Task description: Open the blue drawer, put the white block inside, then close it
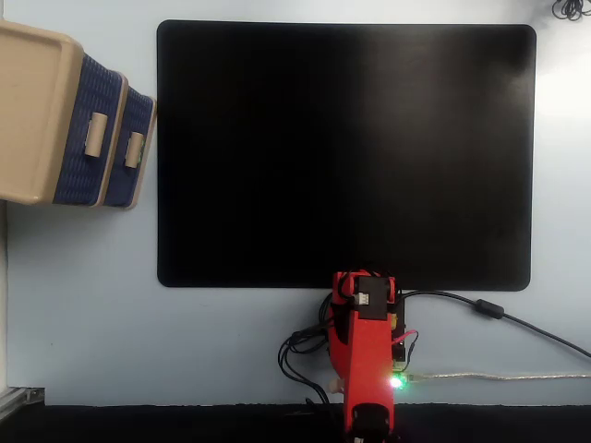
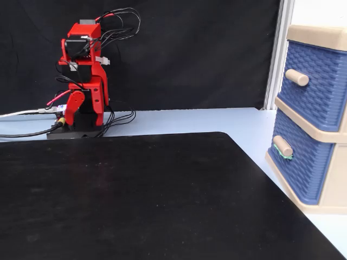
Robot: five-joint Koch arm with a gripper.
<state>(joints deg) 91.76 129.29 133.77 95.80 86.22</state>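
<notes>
The arm [image 1: 367,355] sits folded at the mat's [image 1: 342,148] near edge, drawer unit [image 1: 37,111] far left.

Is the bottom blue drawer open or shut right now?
Shut. The bottom drawer sits flush in the beige unit in both fixed views, no gap showing.

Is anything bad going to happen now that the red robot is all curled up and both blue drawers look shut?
Probably nothing much. The red arm sits folded over its base, far from the drawer unit. Two small worries: the loose wires bunched around the base might snag if the arm swings out. Also, the white block shows in neither fixed view, so nobody can check that it is really inside the lower blue drawer.
</notes>
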